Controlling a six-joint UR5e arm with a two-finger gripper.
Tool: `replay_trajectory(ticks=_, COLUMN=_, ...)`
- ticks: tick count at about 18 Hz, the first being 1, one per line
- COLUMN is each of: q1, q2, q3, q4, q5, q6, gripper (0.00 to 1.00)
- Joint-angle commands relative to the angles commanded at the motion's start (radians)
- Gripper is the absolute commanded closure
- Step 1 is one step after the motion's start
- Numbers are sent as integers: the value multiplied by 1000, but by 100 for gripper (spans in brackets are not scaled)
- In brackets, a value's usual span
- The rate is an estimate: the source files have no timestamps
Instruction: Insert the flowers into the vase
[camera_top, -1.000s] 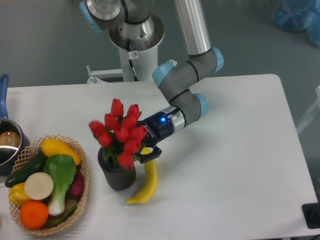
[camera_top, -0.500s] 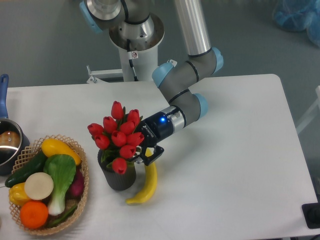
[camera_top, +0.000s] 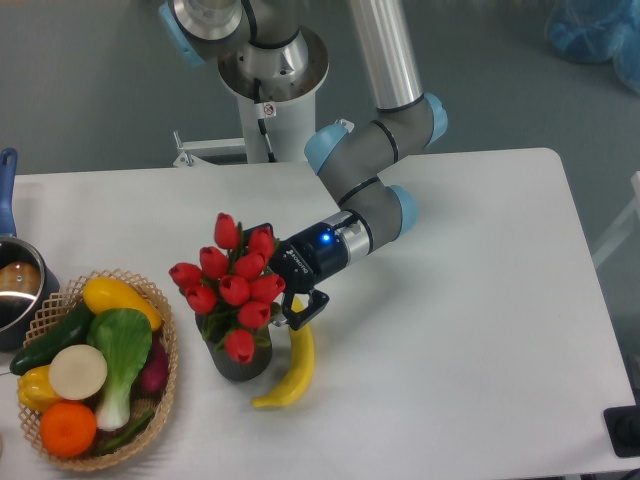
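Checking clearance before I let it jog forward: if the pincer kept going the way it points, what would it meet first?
The flowers in the vase, directly ahead of the pincer; depth is unclear from this view.

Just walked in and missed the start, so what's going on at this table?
A robot arm's gripper has let go of a bunch of red tulips, the flowers, standing in the dark grey vase. One finger shows beside the bunch. A banana lies beside the vase, and a wicker basket of produce sits further along.
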Motion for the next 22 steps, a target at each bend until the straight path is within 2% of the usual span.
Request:
replay_trajectory(ticks=2, q1=17, q2=18, q3=-5, q4=0, q5=49, q6=0, gripper=0)
replay_trajectory(ticks=7, q1=28, q2=43, q3=-5, q4=0, q5=62, q6=-2, gripper=0)
replay_trajectory(ticks=9, q1=38, q2=58, q3=3, q4=2, q5=135, q6=-3, gripper=0)
replay_trajectory(ticks=12, q1=86, q2=87, q3=24, q4=-2, q5=281, q6=-24, gripper=0)
replay_trajectory(ticks=15, q1=135, q2=112, q3=31, q4=-2, q5=333, q6=-34, gripper=0)
replay_trajectory(ticks=18, q1=190, q2=155, q3=46, q4=-3, q5=420, q6=-54, gripper=0)
replay_trajectory(ticks=20, q1=224, q2=182, q3=54, q4=-3, q5=439, q6=-104, gripper=0)
replay_trajectory(ticks=22, q1=264, q2=227, q3=75, q4=-3, q5=488, q6=-123, gripper=0)
